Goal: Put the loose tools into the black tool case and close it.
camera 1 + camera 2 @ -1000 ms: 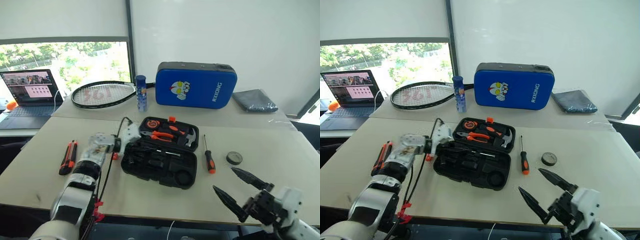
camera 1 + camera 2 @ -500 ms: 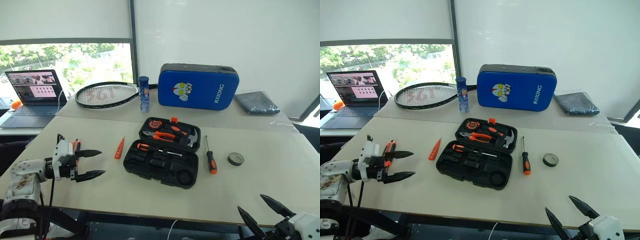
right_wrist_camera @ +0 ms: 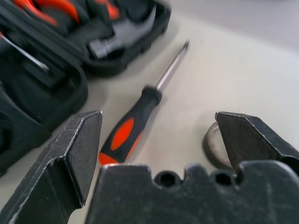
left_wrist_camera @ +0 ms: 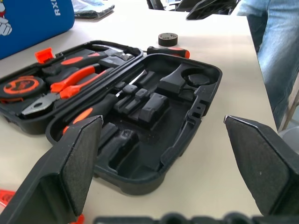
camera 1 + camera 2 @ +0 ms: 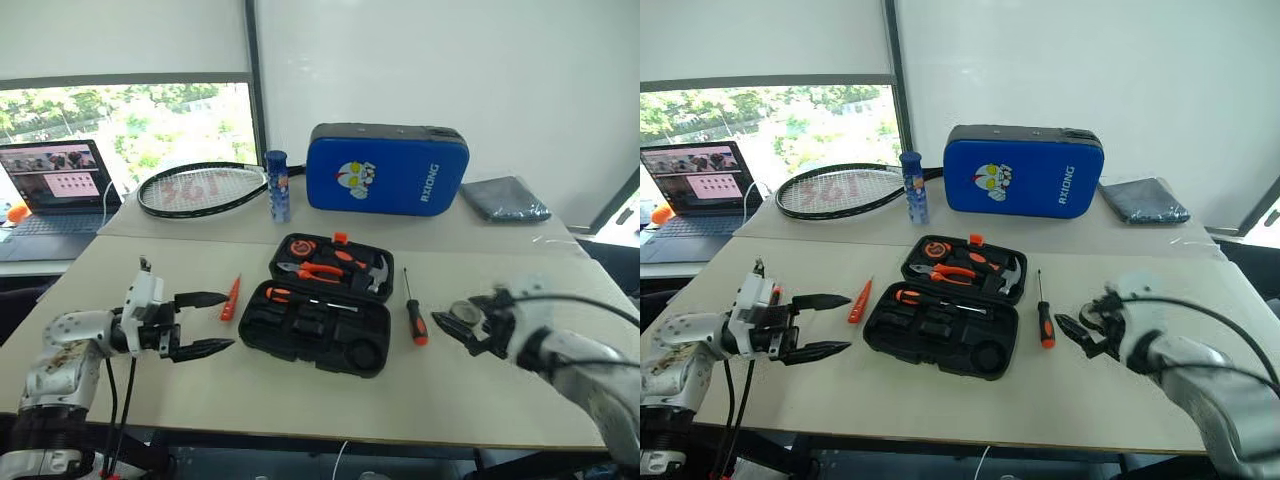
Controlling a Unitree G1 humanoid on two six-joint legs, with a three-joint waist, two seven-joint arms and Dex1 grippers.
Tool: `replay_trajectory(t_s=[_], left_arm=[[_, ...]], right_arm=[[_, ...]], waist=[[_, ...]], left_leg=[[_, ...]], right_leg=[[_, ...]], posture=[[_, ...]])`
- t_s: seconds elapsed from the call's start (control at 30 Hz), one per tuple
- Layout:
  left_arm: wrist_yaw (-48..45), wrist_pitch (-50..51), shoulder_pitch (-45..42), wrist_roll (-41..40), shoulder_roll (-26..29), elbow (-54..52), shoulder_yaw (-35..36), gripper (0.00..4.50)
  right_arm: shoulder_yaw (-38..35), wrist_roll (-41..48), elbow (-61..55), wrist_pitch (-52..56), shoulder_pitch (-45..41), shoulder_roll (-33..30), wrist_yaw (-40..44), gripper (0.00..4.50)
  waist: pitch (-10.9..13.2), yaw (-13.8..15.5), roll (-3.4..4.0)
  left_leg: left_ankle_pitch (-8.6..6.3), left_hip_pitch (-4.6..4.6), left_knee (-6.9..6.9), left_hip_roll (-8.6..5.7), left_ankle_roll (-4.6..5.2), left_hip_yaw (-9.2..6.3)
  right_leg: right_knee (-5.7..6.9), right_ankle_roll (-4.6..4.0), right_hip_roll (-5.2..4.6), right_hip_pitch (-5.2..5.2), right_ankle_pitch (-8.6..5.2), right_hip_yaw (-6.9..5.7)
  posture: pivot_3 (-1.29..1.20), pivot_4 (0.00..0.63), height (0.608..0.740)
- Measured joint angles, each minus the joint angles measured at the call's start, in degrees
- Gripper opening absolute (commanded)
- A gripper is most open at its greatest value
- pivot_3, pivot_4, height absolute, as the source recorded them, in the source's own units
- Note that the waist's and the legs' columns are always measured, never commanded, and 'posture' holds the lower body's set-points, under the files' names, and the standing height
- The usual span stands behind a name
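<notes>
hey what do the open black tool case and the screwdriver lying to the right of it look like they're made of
The open black tool case looks like matte hard plastic: its tray is moulded into shaped slots. The orange-and-black-handled screwdriver seems to have a plastic or rubbery handle, judging by its dull two-colour grip, and a thin shiny shaft, probably steel.

Table point(image 5: 300, 400): open case point(image 5: 322, 318), screwdriver point(image 5: 414, 312), probably tape point(image 5: 464, 312).

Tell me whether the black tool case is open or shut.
Open. The black tool case lies spread flat on the table, lid half showing pliers and a hammer, near half's moulded slots exposed.
</notes>
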Motion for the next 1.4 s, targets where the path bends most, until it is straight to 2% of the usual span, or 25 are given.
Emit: replay_trajectory(t_s=[0.13,0.27,0.3,0.4,0.43,0.6,0.7,0.77,0.93,1.03,1.1,1.2,1.33,1.4], left_arm=[[0.41,-0.26,0.99,-0.01,-0.18,-1.09,0.02,4.47],[0.84,-0.32,2.07,-0.10,-0.47,-2.87,-0.04,4.47],[1.07,-0.35,2.31,-0.11,-0.48,-3.19,0.02,4.50],[1.53,-0.59,3.66,-0.14,-0.54,-4.56,0.07,4.50],[1.61,-0.73,4.17,-0.14,-0.57,-4.81,0.06,4.50],[1.76,-1.36,4.68,-0.25,-0.54,-6.26,0.16,4.50],[1.90,-1.37,4.85,-0.25,-0.54,-6.35,0.29,4.50],[2.22,-1.37,5.20,-0.35,-0.52,-6.72,0.55,4.50],[3.10,-1.26,6.36,-1.37,-0.50,-6.78,1.65,4.50],[4.20,-1.27,6.92,-1.96,-0.51,-6.83,2.25,4.50],[4.96,-1.28,7.99,-2.26,-0.52,-6.68,3.30,4.50],[6.37,-1.36,9.16,-2.26,-0.95,-6.21,3.96,4.50],[8.35,-1.38,11.84,-2.29,-1.86,-6.31,4.64,4.50],[9.24,-1.37,13.26,-2.32,-2.18,-6.83,5.16,4.50]], right_arm=[[6.14,-2.39,8.18,6.65,-11.15,3.82,-0.97,4.50],[9.37,-4.86,13.20,9.72,-15.89,5.67,-1.27,4.50],[9.80,-5.61,13.99,10.41,-16.40,5.89,-1.14,3.97],[11.47,-7.11,16.22,12.07,-17.19,6.36,-1.00,3.24],[11.48,-7.94,16.53,12.41,-17.39,6.70,-1.01,2.65],[9.30,-8.99,17.61,14.54,-17.93,8.06,-0.97,1.00],[7.66,-9.26,17.72,15.06,-17.83,8.93,-1.08,0.94],[3.37,-8.94,16.56,15.42,-16.75,9.25,-0.99,0.94],[-5.46,-5.61,6.69,16.97,-16.30,7.03,1.55,0.94],[-5.11,-3.26,2.45,15.07,-16.72,4.49,6.60,0.94],[-1.94,-2.23,0.16,10.50,-17.88,1.42,12.56,0.94],[8.93,-4.51,-1.48,0.84,-21.91,-1.54,21.37,0.94],[26.12,-13.30,2.53,-10.66,-25.10,-1.75,29.74,0.94],[32.13,-17.63,6.42,-14.29,-27.06,-1.17,32.47,0.94]], waist=[[0.00,-0.20,0.00],[0.00,0.07,0.00],[0.00,0.18,0.00],[0.00,-0.02,0.00],[0.00,-0.13,0.00],[0.00,-0.31,0.00],[0.00,-0.42,0.00],[0.02,-0.40,0.03],[0.05,-0.42,0.08],[0.07,-0.75,0.11],[0.10,-1.02,0.16],[0.11,-1.49,0.17],[0.11,-1.68,0.16],[0.12,-1.57,0.15]], left_leg=[[-0.01,-0.66,0.16,-0.03,0.02,0.05],[-0.01,-0.80,0.21,-0.05,0.03,0.01],[-0.01,-0.80,0.22,-0.05,0.03,0.01],[-0.01,-0.76,0.27,-0.04,0.02,0.04],[0.00,-0.73,0.27,-0.03,0.03,0.04],[0.00,-0.58,0.27,-0.02,0.02,0.03],[0.00,-0.60,0.27,-0.02,0.02,0.04],[0.00,-0.66,0.26,-0.03,0.02,0.04],[0.00,-0.66,0.25,0.01,0.02,0.01],[0.00,-0.57,0.24,0.01,0.02,0.08],[0.00,-0.49,0.20,0.02,0.02,0.12],[0.00,-0.36,0.18,0.07,0.02,0.12],[0.00,-0.43,0.24,0.03,0.02,0.13],[0.00,-0.50,0.25,0.01,0.02,0.13]], right_leg=[[0.27,0.05,-0.06,-0.74,0.06,0.04],[0.41,0.05,-0.10,-0.89,0.06,-0.01],[0.40,0.05,-0.10,-0.87,0.06,-0.02],[0.42,0.05,-0.10,-0.85,0.06,0.01],[0.47,0.05,-0.09,-0.85,0.06,0.01],[0.51,0.03,-0.04,-0.75,0.07,0.01],[0.52,0.03,-0.04,-0.79,0.07,0.02],[0.51,0.03,-0.05,-0.82,0.07,0.02],[0.48,0.03,-0.04,-0.81,0.07,0.00],[0.51,0.03,-0.04,-0.80,0.07,0.07],[0.51,0.03,-0.02,-0.79,0.07,0.11],[0.51,0.02,0.03,-0.69,0.06,0.09],[0.51,0.02,-0.03,-0.75,0.06,0.10],[0.51,0.01,-0.06,-0.79,0.07,0.09]], posture=[[0.00,0.150,0.740],[0.00,0.150,0.740],[0.00,0.150,0.740],[0.00,0.150,0.740],[0.00,0.150,0.740],[0.00,0.150,0.740],[0.00,0.150,0.740],[0.00,0.150,0.740],[0.00,0.150,0.740],[0.00,0.150,0.740],[0.00,0.150,0.740],[0.00,0.150,0.740],[0.00,0.150,0.740],[0.00,0.150,0.740]])
